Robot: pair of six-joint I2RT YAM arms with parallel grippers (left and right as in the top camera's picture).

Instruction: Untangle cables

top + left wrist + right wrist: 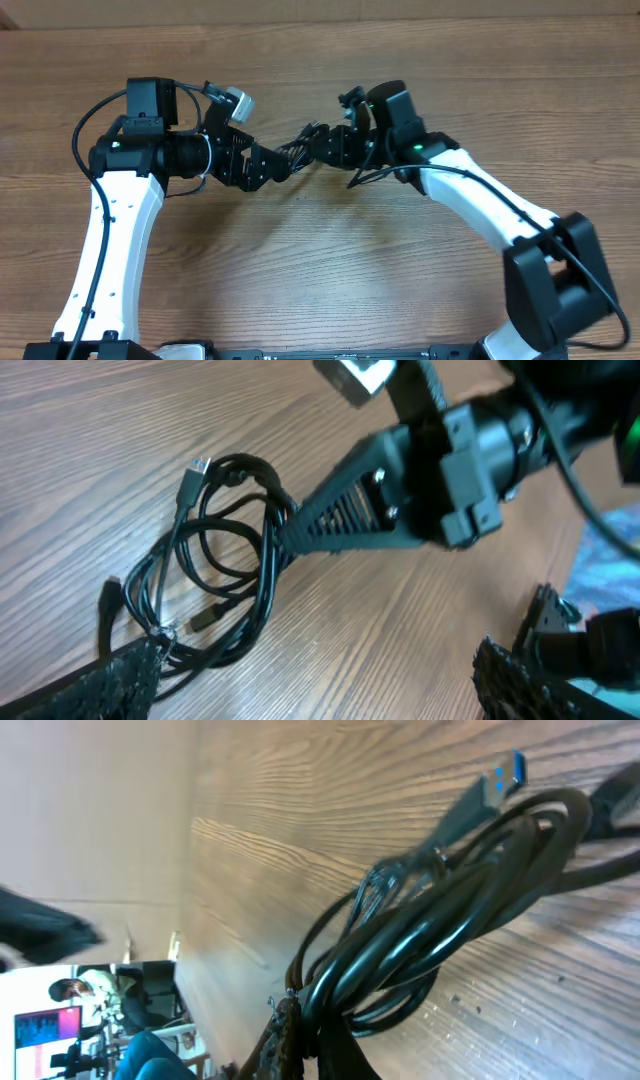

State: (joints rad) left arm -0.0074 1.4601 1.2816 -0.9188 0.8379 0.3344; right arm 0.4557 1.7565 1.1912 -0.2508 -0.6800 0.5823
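Arms (pixel 110 235): two, white and black. They reach in from the left and the right and meet in the middle.
Left gripper (pixel 315 665): one. Its two rough black fingers (pixel 120 685) stand far apart, one at each bottom corner of the left wrist view. It holds nothing.
Cables (pixel 235 555): one bunch of thin black cords, wound in loops. It hangs above the table between the two grippers. Its near end is just beside the tip of one left finger. The cords lie over each other, so they cannot be counted.
Plug ends (pixel 110 600): three show in the left wrist view. One lies at the near left side and one small one lies inside the loops. The third is a blue-tipped plug (pixel 200 466) at the far side of the bunch.
Right gripper (pixel 288 532): one. Its two fingers are pinched tight on the right side of the bunch of cables. In the right wrist view the cords fan out from this pinch.
Table (pixel 400 630): one, of brown wood, under everything.
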